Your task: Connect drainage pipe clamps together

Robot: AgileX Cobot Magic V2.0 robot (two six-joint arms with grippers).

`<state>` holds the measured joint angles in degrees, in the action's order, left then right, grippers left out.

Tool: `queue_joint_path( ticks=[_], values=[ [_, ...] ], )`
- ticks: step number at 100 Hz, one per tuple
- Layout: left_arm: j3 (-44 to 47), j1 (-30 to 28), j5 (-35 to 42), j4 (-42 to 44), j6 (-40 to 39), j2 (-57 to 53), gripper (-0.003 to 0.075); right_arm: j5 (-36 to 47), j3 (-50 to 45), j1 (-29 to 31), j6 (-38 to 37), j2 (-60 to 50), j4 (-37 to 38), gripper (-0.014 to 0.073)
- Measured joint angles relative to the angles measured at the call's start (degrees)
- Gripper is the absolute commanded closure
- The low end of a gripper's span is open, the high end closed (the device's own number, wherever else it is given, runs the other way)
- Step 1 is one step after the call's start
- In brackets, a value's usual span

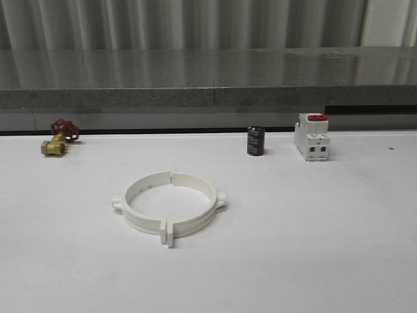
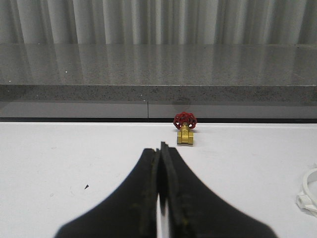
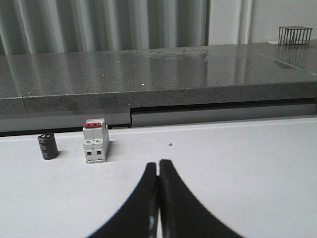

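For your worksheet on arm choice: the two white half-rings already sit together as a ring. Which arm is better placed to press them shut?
Probably left. The ring lies left of centre, and the left gripper sees its edge; the shut right gripper faces the breaker.

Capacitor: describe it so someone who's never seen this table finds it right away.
Start at the white table and follow its far edge, below the grey stone ledge. The capacitor stands upright there, right of centre, just left of the white breaker with the red switch. It is the only small dark cylinder; the brass valve at far left is gold with a red handwheel.
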<state>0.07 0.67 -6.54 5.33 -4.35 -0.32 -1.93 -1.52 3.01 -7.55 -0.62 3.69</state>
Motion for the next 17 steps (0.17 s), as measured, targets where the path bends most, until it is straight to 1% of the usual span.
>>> queue_joint_path(
  ticks=[17],
  values=[
    [0.0,0.0,0.0,0.0,0.0,0.0,0.0741,0.0,0.0,0.0,0.0,0.0,0.0,0.0653]
  ],
)
